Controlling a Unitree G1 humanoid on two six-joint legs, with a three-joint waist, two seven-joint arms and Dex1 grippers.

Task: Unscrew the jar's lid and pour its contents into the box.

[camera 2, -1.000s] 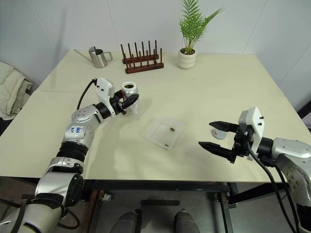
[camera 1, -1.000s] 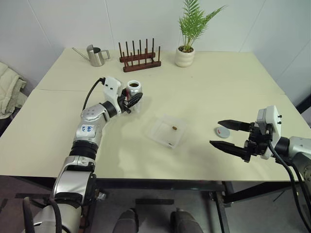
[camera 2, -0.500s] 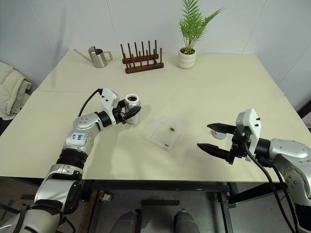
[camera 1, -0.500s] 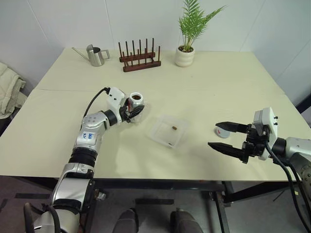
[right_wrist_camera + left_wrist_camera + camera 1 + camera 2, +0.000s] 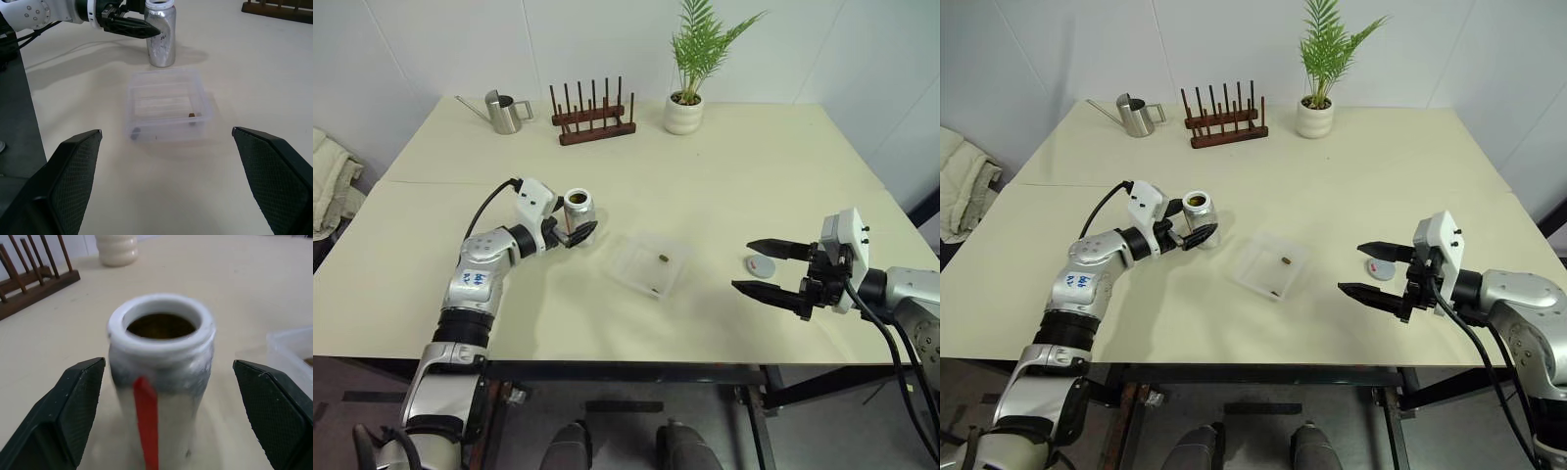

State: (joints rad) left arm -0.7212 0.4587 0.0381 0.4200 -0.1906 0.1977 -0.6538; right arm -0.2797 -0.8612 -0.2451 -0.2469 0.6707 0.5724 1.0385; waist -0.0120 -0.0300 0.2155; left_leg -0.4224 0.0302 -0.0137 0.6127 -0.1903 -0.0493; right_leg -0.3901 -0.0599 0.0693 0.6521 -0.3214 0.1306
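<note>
R tool (image 5: 771,269) fingers apart, empty; lid (image 5: 762,265) flat on tabletop (image 5: 744,176) just beside its upper finger. Box (image 5: 651,264) between the two tools, a few dark contents (image 5: 664,258) in it. L tool (image 5: 1189,222) fingers spread wide either side of jar (image 5: 1199,213), not gripping; jar upright, open. Risk: a finger clips jar w/ any sideways arm move, tips it, leftovers spill onto tabletop.

Shiny silvery metal jar (image 5: 578,209), clear glossy plastic box (image 5: 651,265), matt cream table (image 5: 754,176), dark wooden rack (image 5: 593,117)
</note>
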